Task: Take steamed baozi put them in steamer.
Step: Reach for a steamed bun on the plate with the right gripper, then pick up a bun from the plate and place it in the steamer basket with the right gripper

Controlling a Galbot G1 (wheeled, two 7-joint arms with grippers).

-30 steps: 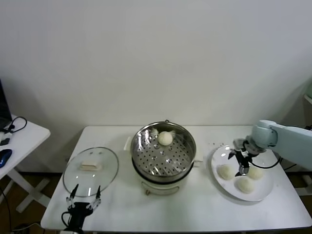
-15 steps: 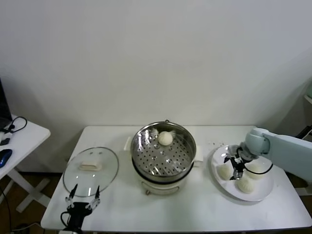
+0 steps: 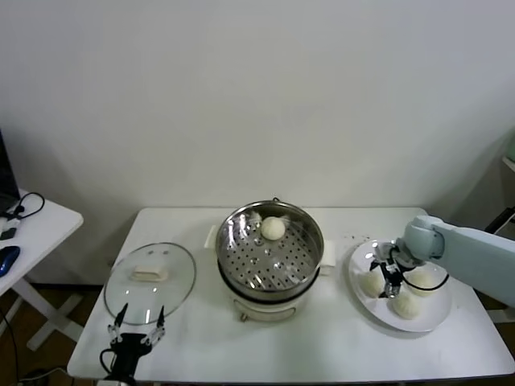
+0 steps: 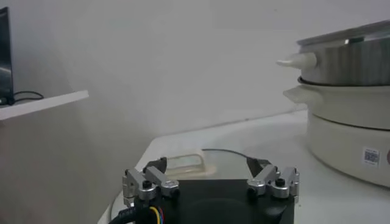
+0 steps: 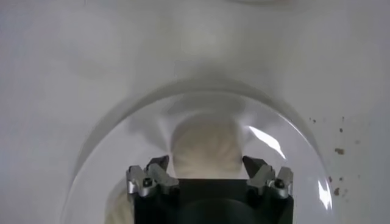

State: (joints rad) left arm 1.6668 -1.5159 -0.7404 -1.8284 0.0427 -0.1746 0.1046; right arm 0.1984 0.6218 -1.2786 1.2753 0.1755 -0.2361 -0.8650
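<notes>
**Reaching for a bun on the plate**

Sitting on the white plate (image 3: 434, 318) at the right end of the table (image 3: 322, 354) are three buns: one on the plate's left side (image 3: 369, 283), one toward the front (image 3: 406, 305), one toward the right (image 3: 423, 279). The right gripper (image 3: 387, 272) is down over the plate, its fingers (image 5: 149, 176) spread to either side of a bun (image 5: 205, 148). The wrist view shows the bun between the fingertips, but whether they touch it cannot be told.

A fourth bun (image 3: 273, 227) lies on the perforated tray toward the back of the steamer (image 3: 241, 241), which stands open at the middle of the table on its white base.

Left of the steamer, the glass lid (image 3: 150, 281) with its white handle lies flat on the table. The left gripper (image 3: 138, 331) hangs at the table's front edge just before the lid, fingers (image 4: 143, 182) spread and holding nothing.

A separate small white table (image 3: 40, 225) stands off to the left.
</notes>
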